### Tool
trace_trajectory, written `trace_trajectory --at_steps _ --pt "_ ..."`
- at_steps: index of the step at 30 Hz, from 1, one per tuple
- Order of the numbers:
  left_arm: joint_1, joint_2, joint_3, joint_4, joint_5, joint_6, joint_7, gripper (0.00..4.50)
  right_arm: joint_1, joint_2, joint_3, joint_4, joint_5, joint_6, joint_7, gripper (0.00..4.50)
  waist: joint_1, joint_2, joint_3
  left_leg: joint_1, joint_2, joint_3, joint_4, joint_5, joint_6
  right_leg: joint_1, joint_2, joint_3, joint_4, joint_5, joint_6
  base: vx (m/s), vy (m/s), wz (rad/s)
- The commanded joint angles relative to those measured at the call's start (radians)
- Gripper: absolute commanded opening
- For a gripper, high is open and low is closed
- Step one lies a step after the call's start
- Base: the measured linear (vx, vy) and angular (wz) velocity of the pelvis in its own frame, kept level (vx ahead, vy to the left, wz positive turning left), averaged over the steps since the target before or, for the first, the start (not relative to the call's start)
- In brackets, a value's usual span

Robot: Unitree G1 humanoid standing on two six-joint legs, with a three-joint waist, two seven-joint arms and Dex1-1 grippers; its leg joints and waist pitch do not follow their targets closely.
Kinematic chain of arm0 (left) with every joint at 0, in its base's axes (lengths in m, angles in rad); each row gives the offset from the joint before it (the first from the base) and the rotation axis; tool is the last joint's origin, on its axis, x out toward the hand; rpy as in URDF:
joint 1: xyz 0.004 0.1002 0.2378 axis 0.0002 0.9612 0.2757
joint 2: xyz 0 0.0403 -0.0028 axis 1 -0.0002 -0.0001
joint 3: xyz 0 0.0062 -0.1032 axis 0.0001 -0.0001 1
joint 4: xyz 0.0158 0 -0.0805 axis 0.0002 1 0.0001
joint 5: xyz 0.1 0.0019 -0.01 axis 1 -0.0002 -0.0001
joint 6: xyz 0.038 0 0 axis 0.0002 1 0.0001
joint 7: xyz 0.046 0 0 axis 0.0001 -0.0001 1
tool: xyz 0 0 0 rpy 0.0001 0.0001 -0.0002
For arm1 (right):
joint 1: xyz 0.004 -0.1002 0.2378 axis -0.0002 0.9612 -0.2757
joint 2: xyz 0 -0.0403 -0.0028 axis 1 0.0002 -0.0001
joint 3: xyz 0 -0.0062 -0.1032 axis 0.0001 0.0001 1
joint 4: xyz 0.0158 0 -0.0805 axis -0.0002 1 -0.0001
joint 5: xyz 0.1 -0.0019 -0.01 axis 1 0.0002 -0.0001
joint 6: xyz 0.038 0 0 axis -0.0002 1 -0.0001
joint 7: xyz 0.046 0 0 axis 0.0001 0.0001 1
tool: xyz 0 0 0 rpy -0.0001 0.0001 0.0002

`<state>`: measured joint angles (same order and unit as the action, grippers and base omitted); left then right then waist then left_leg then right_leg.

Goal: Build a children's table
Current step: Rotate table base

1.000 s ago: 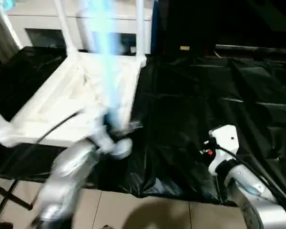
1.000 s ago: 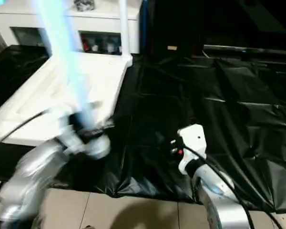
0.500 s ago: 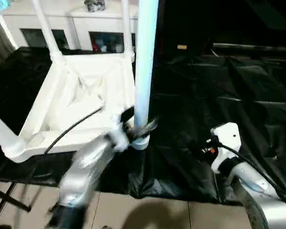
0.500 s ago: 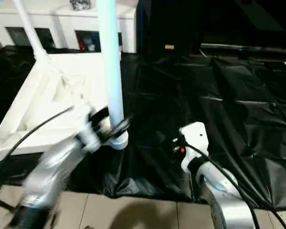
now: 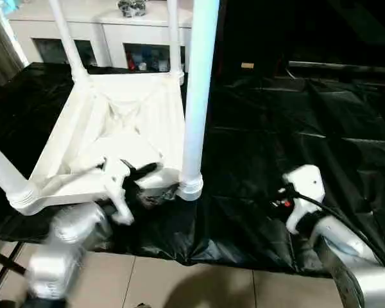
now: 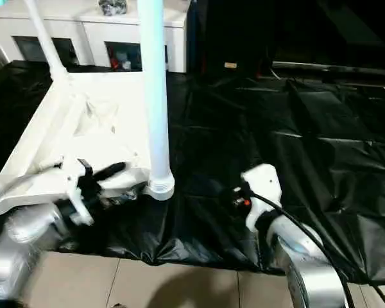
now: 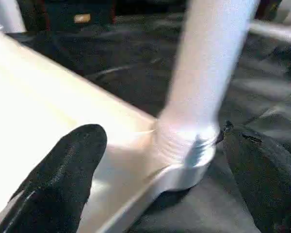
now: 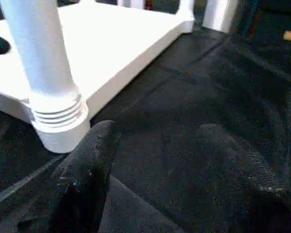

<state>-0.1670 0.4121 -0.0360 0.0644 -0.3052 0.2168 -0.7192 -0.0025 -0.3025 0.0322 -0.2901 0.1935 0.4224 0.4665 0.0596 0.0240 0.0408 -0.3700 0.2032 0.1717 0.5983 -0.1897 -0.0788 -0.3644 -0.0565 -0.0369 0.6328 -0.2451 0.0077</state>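
The left gripper (image 5: pixel 153 181) has its jaws spread nearly as wide as they go and holds nothing; in the left wrist view its two black fingers (image 7: pixel 58 179) stand either side of the corner socket (image 7: pixel 186 160), with clear gaps between them and the white plastic. The right gripper (image 8: pixel 169 170) hangs with its jaws about two-thirds open and empty, over the black sheet (image 5: pixel 295 128) covering the surface, well to the right of the table.

The children's table (image 5: pixel 125 128) lies upside down on that sheet, ribbed underside up, toward the robot's left. The near-right leg (image 5: pixel 199 83) stands upright, seated in its socket with thread rings showing just above the collar. Two more legs rise at the far corners and one at the near left. A white cabinet (image 5: pixel 115 38) stands behind.

A second ago the left gripper was clasped around this leg, which swept by as a blur; half a second ago it was still wrapped around the base. Now it has let go and drawn back toward the robot's left. The right gripper has scarcely moved
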Motion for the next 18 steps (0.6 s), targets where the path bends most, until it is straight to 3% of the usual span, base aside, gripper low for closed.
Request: trace_trajectory --at_steps 1,2,3,7,8,12,15,18 --pt "-0.041 0.012 0.013 0.042 0.04 -0.026 0.025 4.42 -0.027 -0.011 0.005 0.022 -0.006 -0.01 0.004 2.97 0.0 0.006 -0.054 0.015 0.02 -0.012 -0.07 -0.131 -0.008 0.029 -0.059 0.041 -0.072 0.022 -0.144 0.0 0.0 0.0" --pt "-0.047 0.01 0.02 0.047 0.047 -0.025 0.051 4.42 -0.034 -0.01 0.005 0.029 -0.012 -0.01 -0.004 2.97 0.002 0.014 -0.056 0.015 0.018 -0.013 -0.067 -0.116 -0.009 0.031 -0.06 0.041 -0.066 0.066 -0.156 0.0 0.0 0.0" --pt "-0.048 0.009 0.021 0.046 0.048 -0.024 0.057 4.42 -0.035 -0.01 0.006 0.03 -0.014 -0.01 -0.005 2.97 0.0 0.008 -0.057 0.012 0.018 -0.012 -0.066 -0.109 -0.008 0.034 -0.06 0.04 -0.065 0.098 -0.169 0.0 0.0 0.0" --pt "-0.008 -0.086 0.099 -0.008 0.037 0.032 0.267 4.42 -0.043 0.021 0.019 0.064 -0.064 0.032 -0.089 2.97 -0.002 0.013 -0.059 0.011 0.019 -0.011 -0.062 -0.098 -0.007 0.037 -0.059 0.039 -0.059 0.152 -0.193 0.0 0.0 0.0" --pt "0.01 -0.112 0.12 -0.027 0.037 0.012 0.307 4.42 -0.041 0.035 0.019 0.066 -0.072 0.056 -0.117 2.97 -0.004 0.009 -0.057 0.01 0.019 -0.01 -0.062 -0.113 -0.001 0.039 -0.062 0.038 -0.065 0.13 -0.207 0.0 0.0 0.0" --pt "0.102 -0.203 0.16 -0.159 0.066 0.075 0.477 4.42 -0.033 0.097 0.022 0.07 -0.092 0.072 -0.199 2.97 -0.01 0.006 -0.053 0.009 0.025 -0.011 -0.067 -0.147 -0.002 0.037 -0.062 0.038 -0.07 0.054 -0.197 0.0 0.0 0.0" --pt "0.149 -0.224 0.149 -0.226 0.087 0.034 0.492 4.42 -0.03 0.129 0.018 0.089 -0.099 0.016 -0.231 2.97 -0.009 -0.006 -0.048 0.01 0.024 -0.009 -0.07 -0.175 0.002 0.03 -0.062 0.04 -0.083 -0.043 -0.171 0.0 0.0 0.0" --pt "0.182 -0.237 0.133 -0.324 0.094 0.071 0.517 4.42 -0.017 0.15 0.0 0.105 -0.087 0.008 -0.252 2.97 -0.005 -0.005 -0.044 0.015 0.026 -0.01 -0.076 -0.22 -0.009 0.024 -0.059 0.04 -0.087 -0.123 -0.142 0.0 0.0 0.0"
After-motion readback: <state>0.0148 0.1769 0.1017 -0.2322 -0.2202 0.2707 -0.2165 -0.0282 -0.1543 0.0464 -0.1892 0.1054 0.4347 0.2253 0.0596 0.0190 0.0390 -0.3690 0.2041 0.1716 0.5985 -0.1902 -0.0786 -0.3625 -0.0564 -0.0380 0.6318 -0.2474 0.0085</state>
